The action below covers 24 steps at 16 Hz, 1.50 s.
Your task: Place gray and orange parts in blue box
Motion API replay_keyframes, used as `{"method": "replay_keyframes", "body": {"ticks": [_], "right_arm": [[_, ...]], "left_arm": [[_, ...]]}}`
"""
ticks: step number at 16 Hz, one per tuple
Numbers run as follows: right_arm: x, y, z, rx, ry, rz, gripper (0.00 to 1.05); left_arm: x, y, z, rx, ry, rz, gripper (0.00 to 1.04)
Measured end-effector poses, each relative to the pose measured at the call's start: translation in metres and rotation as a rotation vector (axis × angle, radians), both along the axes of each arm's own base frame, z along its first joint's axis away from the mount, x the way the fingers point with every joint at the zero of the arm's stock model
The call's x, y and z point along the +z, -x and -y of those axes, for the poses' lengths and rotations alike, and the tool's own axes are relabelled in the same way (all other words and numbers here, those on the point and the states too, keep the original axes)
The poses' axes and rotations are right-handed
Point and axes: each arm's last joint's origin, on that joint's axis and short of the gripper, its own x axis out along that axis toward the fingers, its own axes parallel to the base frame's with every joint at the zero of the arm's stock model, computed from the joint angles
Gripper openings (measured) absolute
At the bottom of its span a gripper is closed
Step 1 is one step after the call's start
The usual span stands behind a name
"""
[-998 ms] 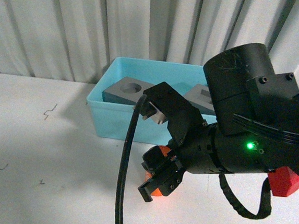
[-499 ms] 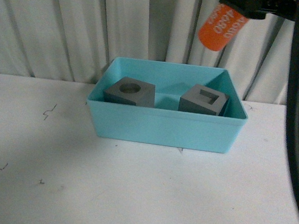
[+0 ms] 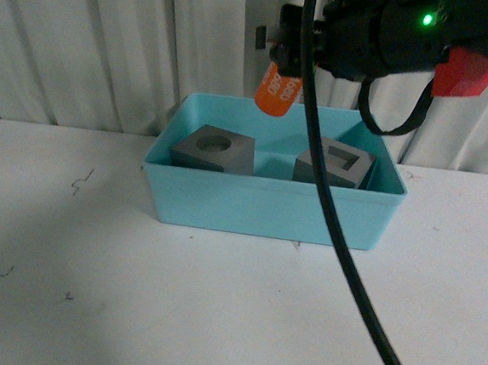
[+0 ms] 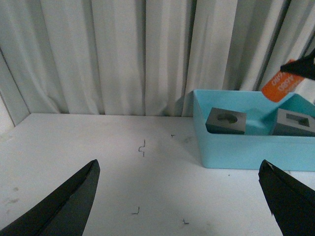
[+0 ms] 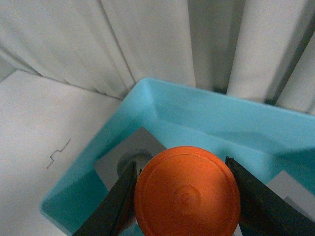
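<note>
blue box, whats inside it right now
Inside the blue box sit two gray cubes: one with a round recess, one with a square recess. The orange cylinder hangs above it in the right gripper, not inside.

Blue box [image 3: 267, 208] middle free between two gray cubes [image 3: 215, 150]; curtain behind

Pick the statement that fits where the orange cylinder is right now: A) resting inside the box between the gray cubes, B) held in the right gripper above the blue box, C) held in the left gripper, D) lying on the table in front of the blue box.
B: the right gripper grips the orange cylinder above the blue box.
</note>
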Motion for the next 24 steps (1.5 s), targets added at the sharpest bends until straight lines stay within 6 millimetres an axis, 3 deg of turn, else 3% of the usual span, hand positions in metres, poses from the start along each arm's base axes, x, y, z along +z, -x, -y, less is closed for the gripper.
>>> {"method": "replay_keyframes", "body": {"ticks": [4,11,18,19,23,24], "right_arm": [[-0.042,-0.008,-0.012,-0.02,0.041,-0.108,0.48],[-0.077,-0.021,-0.026,-0.03,0.106,-0.186,0.48],[-0.089,-0.029,-0.032,-0.04,0.139,-0.202,0.48],[-0.091,-0.029,-0.032,-0.038,0.144,-0.205,0.54],[-0.095,-0.026,-0.031,-0.034,0.134,-0.184,0.99],[-0.096,-0.022,-0.029,-0.036,0.126,-0.183,0.98]], "left_arm": [[0.0,0.0,0.0,0.0,0.0,0.0,0.98],[0.0,0.0,0.0,0.0,0.0,0.0,0.98],[0.0,0.0,0.0,0.0,0.0,0.0,0.98],[0.0,0.0,0.0,0.0,0.0,0.0,0.98],[0.0,0.0,0.0,0.0,0.0,0.0,0.98],[0.0,0.0,0.0,0.0,0.0,0.0,0.98]]}}
